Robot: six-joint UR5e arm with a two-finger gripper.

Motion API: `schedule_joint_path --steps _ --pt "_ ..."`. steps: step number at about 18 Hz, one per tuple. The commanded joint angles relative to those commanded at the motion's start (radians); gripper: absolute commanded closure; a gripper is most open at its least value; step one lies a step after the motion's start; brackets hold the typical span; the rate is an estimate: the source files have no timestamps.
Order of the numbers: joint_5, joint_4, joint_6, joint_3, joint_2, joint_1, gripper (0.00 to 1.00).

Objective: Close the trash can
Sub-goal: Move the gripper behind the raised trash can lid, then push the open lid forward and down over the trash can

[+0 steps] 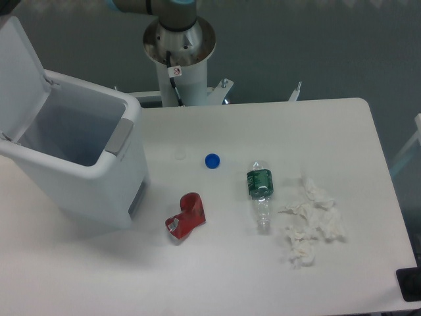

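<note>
The white trash can [99,187] stands at the table's left side with its inside showing. Its flat lid [20,72] is swung up and back on the hinge, standing nearly upright at the far left. A grey latch [120,137] sits on the front rim. A small dark shape that looks like my gripper [6,6] pokes in at the top left corner, just above the lid's upper edge. Only its tip shows, so I cannot tell how its fingers stand. The arm's base column [179,46] rises behind the table.
A blue bottle cap [212,160], a clear bottle with a green label [260,191], a crushed red can [186,216] and crumpled white tissues [310,220] lie on the table to the right of the bin. A dark object [409,284] sits at the bottom right corner.
</note>
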Motion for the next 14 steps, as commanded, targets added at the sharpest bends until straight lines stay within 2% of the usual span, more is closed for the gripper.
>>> schedule_joint_path --steps 6,14 --pt "0.002 -0.003 0.002 -0.011 -0.002 0.077 1.0" --pt "0.002 -0.002 0.003 -0.025 -0.029 0.11 1.0"
